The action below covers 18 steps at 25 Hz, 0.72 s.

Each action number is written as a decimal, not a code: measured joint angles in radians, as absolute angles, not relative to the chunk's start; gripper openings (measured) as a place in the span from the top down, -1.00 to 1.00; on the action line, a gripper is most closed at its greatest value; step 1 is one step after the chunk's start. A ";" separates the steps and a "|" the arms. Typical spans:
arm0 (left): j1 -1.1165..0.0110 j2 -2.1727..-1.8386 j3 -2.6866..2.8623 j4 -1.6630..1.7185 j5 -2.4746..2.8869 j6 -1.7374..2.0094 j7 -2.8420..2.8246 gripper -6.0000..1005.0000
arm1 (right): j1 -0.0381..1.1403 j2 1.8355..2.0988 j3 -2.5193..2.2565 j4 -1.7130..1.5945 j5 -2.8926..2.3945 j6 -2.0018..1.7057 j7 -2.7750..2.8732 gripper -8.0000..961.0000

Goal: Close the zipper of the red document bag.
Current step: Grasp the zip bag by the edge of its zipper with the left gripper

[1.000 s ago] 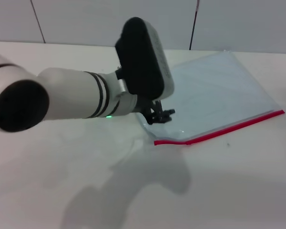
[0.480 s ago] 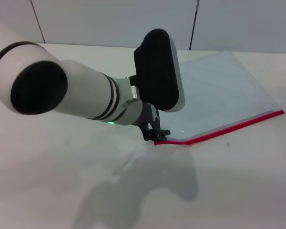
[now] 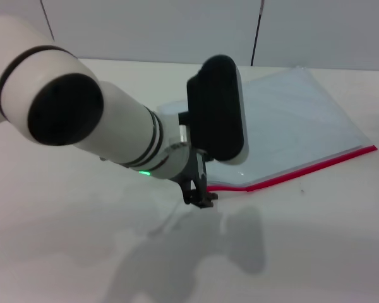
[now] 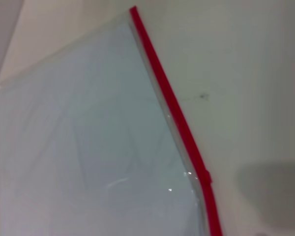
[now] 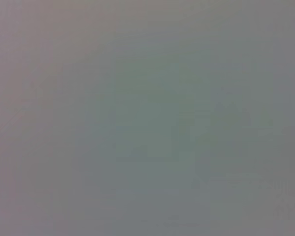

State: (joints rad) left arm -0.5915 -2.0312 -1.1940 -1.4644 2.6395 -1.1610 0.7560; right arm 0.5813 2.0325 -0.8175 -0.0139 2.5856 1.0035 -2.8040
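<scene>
The red document bag point(image 3: 290, 120) lies flat on the white table to the right of centre, translucent pale blue-grey. Its zipper point(image 3: 303, 169) is a thin red strip along the bag's near edge, running from the left corner up to the far right. My left gripper point(image 3: 201, 197) hangs low over the table just in front of the zipper's left end, its fingers in plain view below my wrist. The left wrist view shows the bag point(image 4: 78, 142) and the zipper point(image 4: 173, 115) with a small bump on it point(image 4: 206, 175). The right gripper is out of view.
My left arm point(image 3: 107, 126) crosses the left half of the head view and casts a shadow point(image 3: 196, 252) on the table in front. A pale wall point(image 3: 177, 28) stands behind the table. The right wrist view is plain grey.
My left arm has drawn its gripper back a little. Its gripper came down from above the bag's left corner to hover over the table just in front of the zipper's left end.
</scene>
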 joint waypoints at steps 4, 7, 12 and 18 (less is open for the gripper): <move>-0.601 -2.032 -1.184 -1.435 2.644 -1.162 0.755 -0.40 | 0.584 2.033 -0.818 -0.015 2.585 1.003 -2.804 -0.34; -0.608 -2.032 -1.179 -1.414 2.659 -1.154 0.754 -0.40 | 0.585 2.033 -0.818 -0.015 2.587 1.003 -2.804 -0.34; -0.634 -2.033 -1.168 -1.362 2.676 -1.128 0.735 -0.40 | 0.594 2.033 -0.818 -0.010 2.588 1.003 -2.804 -0.34; -0.651 -2.034 -1.147 -1.329 2.688 -1.094 0.721 -0.40 | 0.595 2.033 -0.818 -0.009 2.589 1.003 -2.804 -0.34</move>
State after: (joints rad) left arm -0.6510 -2.0341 -1.1474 -1.3292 2.6882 -1.0936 0.7209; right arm 0.5952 2.0325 -0.8176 -0.0091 2.5892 1.0031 -2.8035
